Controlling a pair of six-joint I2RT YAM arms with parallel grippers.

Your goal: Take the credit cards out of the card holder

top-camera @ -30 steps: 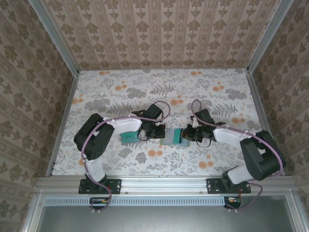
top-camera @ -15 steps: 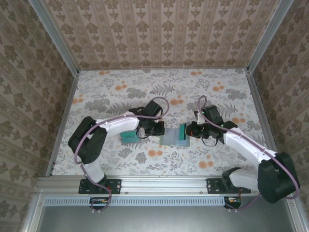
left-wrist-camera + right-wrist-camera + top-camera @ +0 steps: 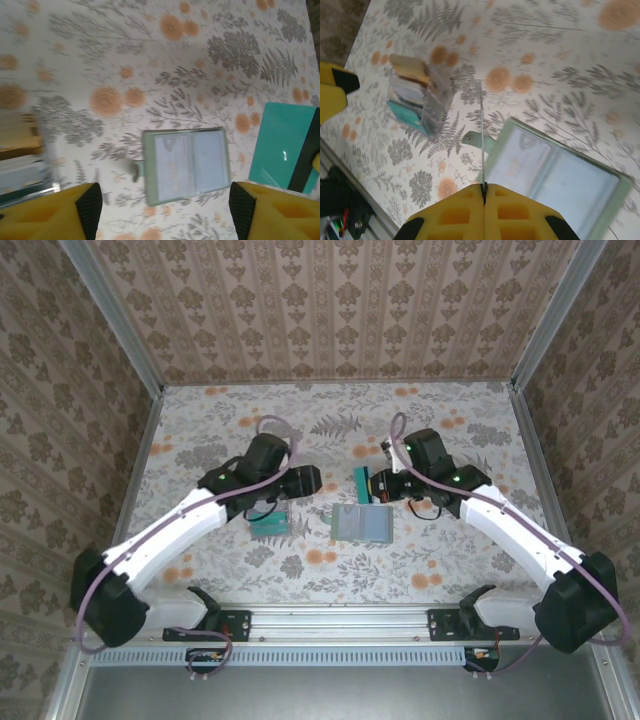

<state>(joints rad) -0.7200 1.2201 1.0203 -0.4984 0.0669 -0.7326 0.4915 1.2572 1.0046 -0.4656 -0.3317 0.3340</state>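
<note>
Card holder [image 3: 362,523] lies open & flat on the floral worktop [image 3: 450,570]. It shows two pale panels side by side w/ a grey-green rim & a small tab on the side toward the card stack. In top view it sits btw the two claws, nearer the arm bases than either, and neither claw touches it. What's in its pockets: can't tell.

R claw [image 3: 483,188] is pressed together on one teal card [image 3: 280,142] w/ a black stripe. In R wrist view the card is edge-on, a thin line running out from btw the yellow fingers [image 3: 450,215]. L wrist view shows its teal face & stripe at right, w/ a bit of yellow finger at the card's edge. In top view the card is just beyond the holder's far edge, apart from it. Whether its lower edge touches the worktop: can't tell.

L claw [image 3: 165,202] is spread wide, nothing btw its fingers. It hangs over the worktop up-left of the holder in top view.

Card stack [image 3: 417,100] has beige, grey & teal layers. It rests on the worktop left of the holder, near but not touching, partly under the L arm in top view. It's blurred in both wrist views, so no count.
</note>
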